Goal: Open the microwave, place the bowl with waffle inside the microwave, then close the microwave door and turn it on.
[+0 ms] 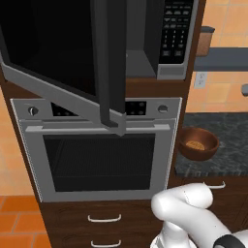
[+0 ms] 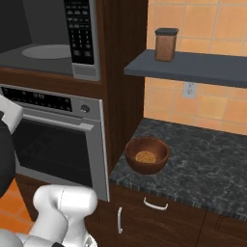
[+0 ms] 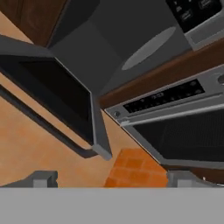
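The microwave [image 1: 174,38] sits above a wall oven, and its door [image 1: 48,48] is swung wide open to the left, with the dark bar handle [image 1: 110,63] towards me. The grey turntable [image 2: 48,50] is bare. The bowl [image 1: 199,153] with the waffle [image 1: 196,145] stands on the counter to the right of the oven, also seen as bowl [image 2: 144,167] and waffle [image 2: 145,157]. In the hand view my gripper [image 3: 113,179] is open with nothing between its fingertips [image 3: 43,178]. It looks down on the turntable from above, with the open door [image 3: 57,92] at the left.
A stainless wall oven [image 1: 99,155] with a horizontal bar handle is below the microwave. The dark stone counter [image 2: 202,164] runs to the right, and a shelf [image 2: 193,67] above it carries a brown jar [image 2: 165,44]. The open door juts out over the orange floor.
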